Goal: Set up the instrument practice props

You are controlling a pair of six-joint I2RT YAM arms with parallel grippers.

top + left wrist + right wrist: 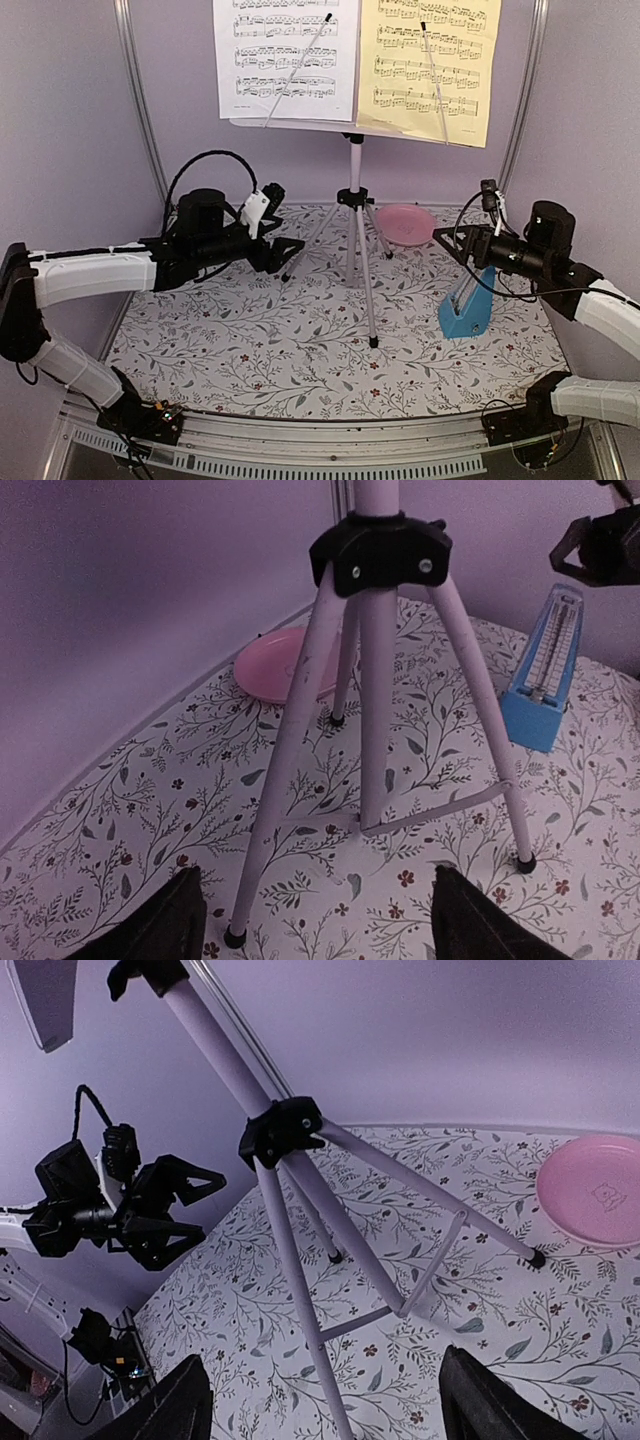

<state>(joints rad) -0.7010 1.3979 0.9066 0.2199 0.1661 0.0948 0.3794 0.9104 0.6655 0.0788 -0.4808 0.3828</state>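
Note:
The silver tripod music stand [355,215] stands mid-table, its legs also in the left wrist view [375,670] and right wrist view [300,1180]. On its desk rest a white sheet [285,55] and a yellow sheet [430,60], each under a thin retaining arm. The blue pyramid metronome [466,305] stands upright at the right, also seen in the left wrist view [545,675]. My left gripper [288,248] is open and empty, left of the stand. My right gripper [450,250] is open and empty, just above the metronome, apart from it.
A pink round plate [405,223] lies behind the stand at the back right, also in the left wrist view [280,665] and the right wrist view [592,1190]. Lilac walls and metal frame posts [140,100] close the back and sides. A floral cloth [250,340] covers the table.

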